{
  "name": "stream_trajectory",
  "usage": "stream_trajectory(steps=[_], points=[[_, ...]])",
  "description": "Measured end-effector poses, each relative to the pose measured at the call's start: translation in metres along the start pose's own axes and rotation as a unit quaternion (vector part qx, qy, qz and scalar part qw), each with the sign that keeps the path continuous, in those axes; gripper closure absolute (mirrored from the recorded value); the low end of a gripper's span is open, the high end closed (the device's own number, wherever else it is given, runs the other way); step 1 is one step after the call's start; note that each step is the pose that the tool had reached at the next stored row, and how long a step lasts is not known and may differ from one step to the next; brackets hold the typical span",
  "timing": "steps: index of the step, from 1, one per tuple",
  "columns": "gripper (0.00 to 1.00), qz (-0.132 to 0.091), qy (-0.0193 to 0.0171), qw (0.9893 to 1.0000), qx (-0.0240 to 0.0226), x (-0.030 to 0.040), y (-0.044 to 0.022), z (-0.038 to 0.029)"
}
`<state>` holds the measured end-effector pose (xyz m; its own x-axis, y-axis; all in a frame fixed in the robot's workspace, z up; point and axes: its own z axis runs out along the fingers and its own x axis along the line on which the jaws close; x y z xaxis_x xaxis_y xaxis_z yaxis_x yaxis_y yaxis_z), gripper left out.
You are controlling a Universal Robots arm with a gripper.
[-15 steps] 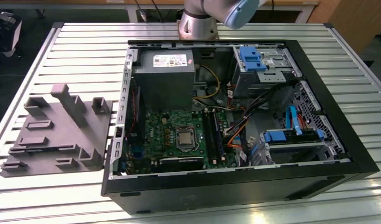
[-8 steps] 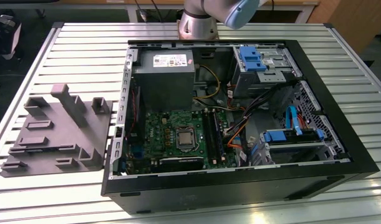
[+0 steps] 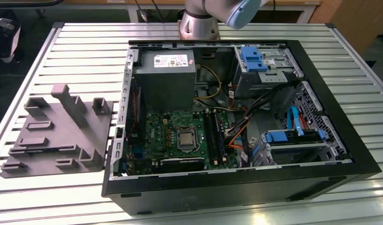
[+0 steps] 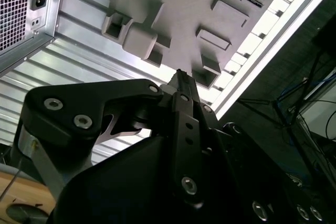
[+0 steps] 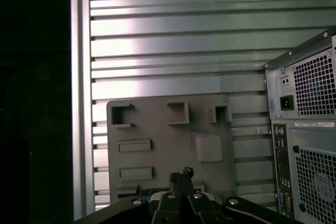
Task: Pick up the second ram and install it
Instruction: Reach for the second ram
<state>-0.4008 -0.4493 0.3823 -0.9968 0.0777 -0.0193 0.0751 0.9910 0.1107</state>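
The work stands at the approach to the pick-up, as I judge it. The gripper hangs well above the grey fixture plate, and its two slim black fingers meet tip to tip with nothing between them. The second ram is most likely the thin blue strip on the plate just beside the gripper's black linkage, which hides most of it, so I cannot tell whether it lies flat or stands on edge. Taking it calls for the fingers to part enough to straddle a thin, stiff board. They must come down square to its long sides and close on the board rather than on the chips. In the exterior view the plate sits at nine o'clock from the open computer case, apart from it on the table. Inside the case, the memory slots run as long, dark, narrow channels at three o'clock from the square metal processor on the green motherboard. Whether any slot is already filled I cannot tell. The plate is matte and looks like moulded or printed plastic, with blocky upright posts, open brackets and shallow rectangular pockets. The table is ribbed bright metal that throws glare. The case is black sheet metal, and the boxy grey power supply shows perforated grilles at its back in the first wrist view. The arm stands at twelve o'clock from the case.
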Motion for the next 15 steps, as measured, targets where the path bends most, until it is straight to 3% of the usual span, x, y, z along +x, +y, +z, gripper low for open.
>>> stream_trajectory(steps=[15], points=[[0.89, 0.0, 0.0, 1.0, 0.0, 0.0008, -0.0096, 0.004]])
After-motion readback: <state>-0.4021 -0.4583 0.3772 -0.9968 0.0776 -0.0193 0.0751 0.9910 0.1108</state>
